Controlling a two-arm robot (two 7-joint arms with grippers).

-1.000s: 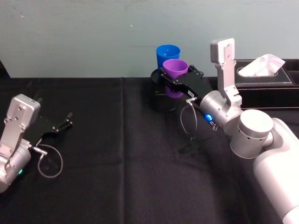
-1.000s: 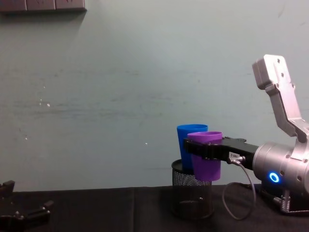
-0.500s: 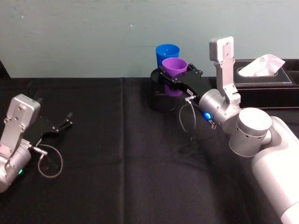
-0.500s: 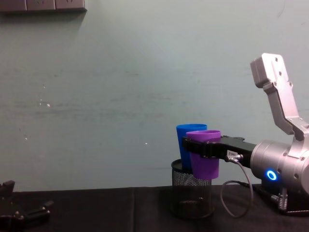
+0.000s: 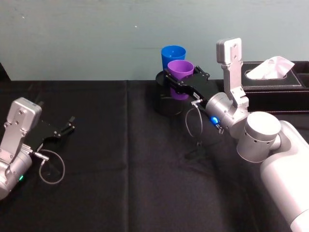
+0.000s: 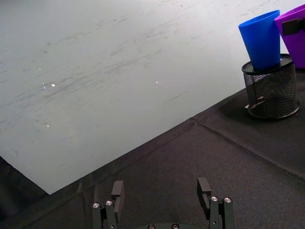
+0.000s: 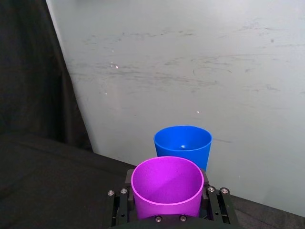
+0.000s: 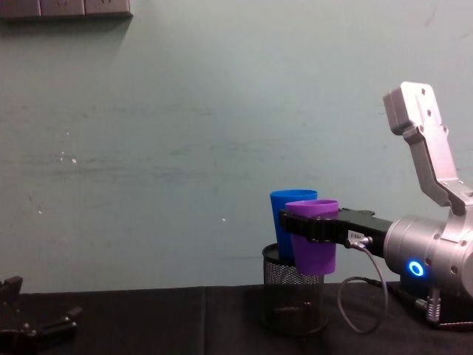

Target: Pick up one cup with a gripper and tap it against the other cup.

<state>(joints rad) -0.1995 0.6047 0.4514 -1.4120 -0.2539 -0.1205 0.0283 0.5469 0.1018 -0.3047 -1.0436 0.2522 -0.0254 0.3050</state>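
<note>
The right gripper (image 5: 182,81) is closed around the purple cup (image 5: 180,69) and holds it upright in the air, over the near rim of the black mesh holder (image 5: 164,105). The blue cup (image 5: 173,53) stands on top of this holder, just behind the purple one. Whether the two cups touch, I cannot tell. The left gripper (image 5: 65,129) is low at the left side of the black table (image 5: 120,183), well apart from the cups, with its fingers spread apart.

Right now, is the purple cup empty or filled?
Empty. The right wrist view looks into the purple cup, held by the right claw, and shows only its bare inside.
</note>
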